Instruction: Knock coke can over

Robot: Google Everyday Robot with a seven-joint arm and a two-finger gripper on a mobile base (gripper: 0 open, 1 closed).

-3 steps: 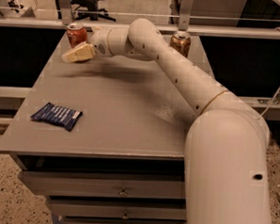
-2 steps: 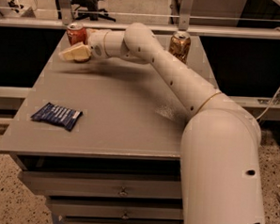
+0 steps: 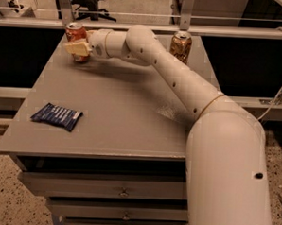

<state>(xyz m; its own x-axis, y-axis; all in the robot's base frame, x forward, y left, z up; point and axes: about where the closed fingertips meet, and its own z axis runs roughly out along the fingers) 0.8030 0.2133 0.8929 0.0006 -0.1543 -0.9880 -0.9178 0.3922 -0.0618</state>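
Noted coke can (image 3: 75, 33) at upper left of frame, standing upright near the far left corner of the grey cabinet top (image 3: 117, 108). Seen: silver rim and red-orange upper wall. Middle hidden behind the gripper.

Noted gripper (image 3: 77, 48) at upper left as well, directly in front of the can's middle. Touching it or just short of it: cannot tell. Partly open and closing; shows only as a pale yellow block. Carried by the white arm (image 3: 180, 83), stretched diagonally from lower right across the top.

Also logged:
- Gold-brown can (image 3: 181, 45), upright at upper centre, well apart from the coke can, behind the arm's mid-section.
- Blue snack packet (image 3: 57, 116), lying flat at left centre, well apart from both cans.
- Drawers (image 3: 122, 193), below the top at bottom of frame.

Handling, as judged:
- Thin aluminium, stiff enough to take a push, easily dented if squeezed.
- Light if empty, somewhat heavier if full; fill unknown.
- Smooth wall on a smooth top, so likely to slide rather than tip if pushed low.
- No grasp needed. Better to press high on the wall, close under the silver rim, with a short sideways shove.
- Likely to roll once down; close to the corner, so could go off the edge.
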